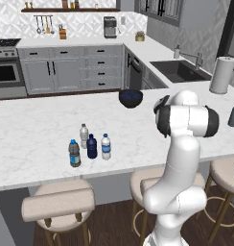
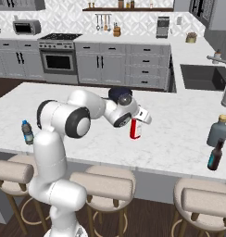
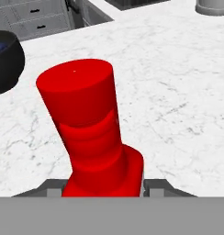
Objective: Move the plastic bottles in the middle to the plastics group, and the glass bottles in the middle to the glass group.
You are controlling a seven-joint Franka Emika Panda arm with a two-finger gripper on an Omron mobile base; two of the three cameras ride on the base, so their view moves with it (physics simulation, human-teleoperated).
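Note:
My gripper is shut on a red bottle with a white label, which stands upright in the middle of the counter. In the hand view the red bottle has a broad red cap, and a grey finger pad presses on each side of its body. At the counter's left stand a clear bottle with a pale grey label, a blue-capped dark bottle with a bright blue label, a dark blue bottle and a clear water bottle with a blue label band. In the left base view my arm hides the gripper.
A dark bowl sits at the counter's far side. A grey-blue glass bottle and a dark glass bottle stand at the right end. A paper towel roll stands by the sink. Stools line the near edge.

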